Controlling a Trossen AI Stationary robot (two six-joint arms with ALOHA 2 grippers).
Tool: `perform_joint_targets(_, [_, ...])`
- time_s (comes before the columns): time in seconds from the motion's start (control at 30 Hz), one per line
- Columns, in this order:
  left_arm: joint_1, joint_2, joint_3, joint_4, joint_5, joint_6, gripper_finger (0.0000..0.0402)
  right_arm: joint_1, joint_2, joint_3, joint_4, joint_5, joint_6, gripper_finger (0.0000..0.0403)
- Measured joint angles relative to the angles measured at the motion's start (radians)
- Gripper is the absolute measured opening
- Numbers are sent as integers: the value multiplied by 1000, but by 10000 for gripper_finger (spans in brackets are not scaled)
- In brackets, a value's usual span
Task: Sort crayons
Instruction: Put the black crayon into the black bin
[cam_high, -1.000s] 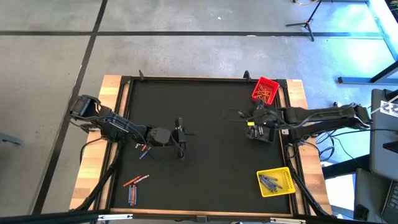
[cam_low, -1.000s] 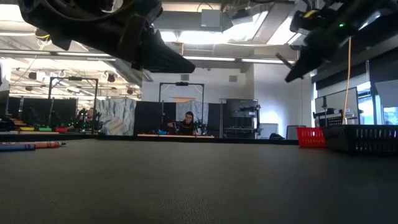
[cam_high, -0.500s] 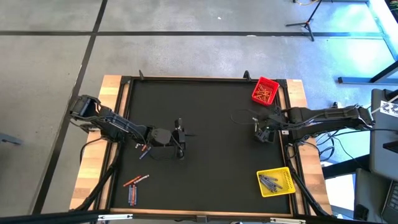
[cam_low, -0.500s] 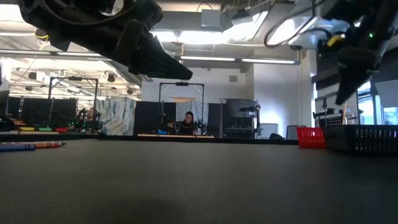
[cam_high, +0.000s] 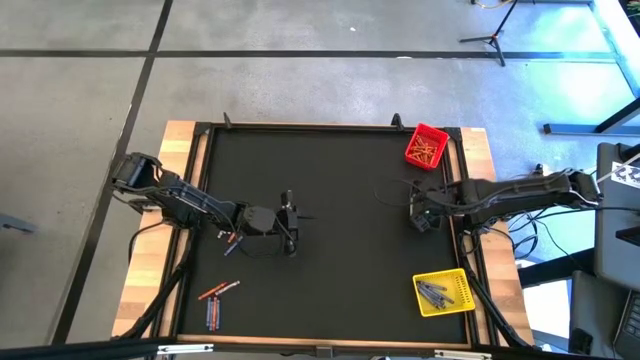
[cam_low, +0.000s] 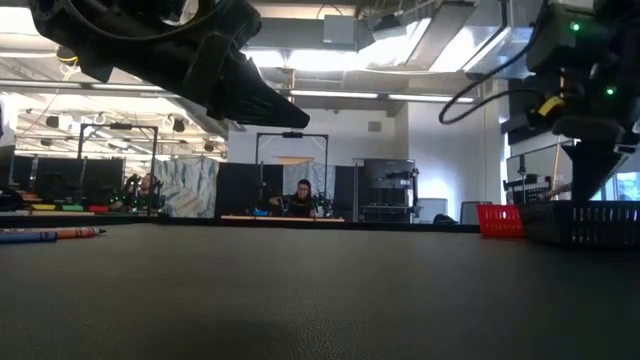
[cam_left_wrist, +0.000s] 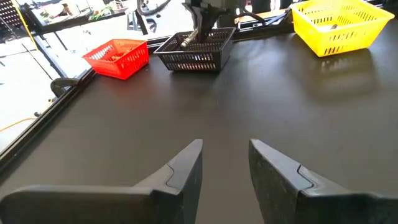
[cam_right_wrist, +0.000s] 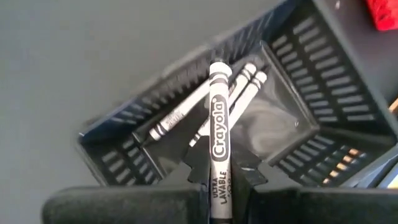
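Right end effector (cam_right_wrist: 219, 180) clamped tight on a black/white crayon (cam_right_wrist: 217, 118), fingers nearly together with the stick pinched between them, its tip pointing down into the black bin (cam_right_wrist: 311, 74). In the high view the right end effector (cam_high: 424, 213) sits above that black bin at the table's right edge, between the red bin (cam_high: 427, 146) and the yellow bin (cam_high: 444, 293). Three more black/white crayons (cam_right_wrist: 186, 109) lie flat on the black bin's floor, apart from the held one.

Left end effector (cam_left_wrist: 225, 163) partly open, a clear gap between its fingers (cam_left_wrist: 186, 168), holding nothing, hovering over bare table (cam_left_wrist: 249, 99) left of centre. High view puts it (cam_high: 290, 222) near mid-table.

Loose crayons (cam_high: 218, 292) on the table at the near-left: red-orange and blue sticks lying together. A couple more, red-orange and blue (cam_high: 231, 243), just beside the left arm. Red bin holds orange-red crayons; yellow bin holds grey ones (cam_high: 434, 293).

Low view: crayons (cam_low: 50, 235) lying flat at far left on the table; a person (cam_low: 303, 198) seated in the room behind.
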Motion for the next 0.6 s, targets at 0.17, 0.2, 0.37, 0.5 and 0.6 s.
perform_joint_targets(0.17, [0, 0, 0, 0, 0, 0, 121, 0, 0, -33, 12, -5, 3, 24])
perform_joint_targets(0.2, [0, 0, 0, 0, 0, 0, 121, 0, 0, -35, 12, -3, 5, 27])
perform_joint_targets(0.37, [0, 0, 0, -3, 0, -4, 121, 0, 0, -36, 6, -11, 31, 80])
perform_joint_targets(0.5, [0, 0, 0, -3, 0, -5, 121, 0, 0, -22, -11, -14, 17, 142])
perform_joint_targets(0.6, [0, 0, 0, -3, 0, -6, 121, 0, 0, 35, -27, -18, 7, 171])
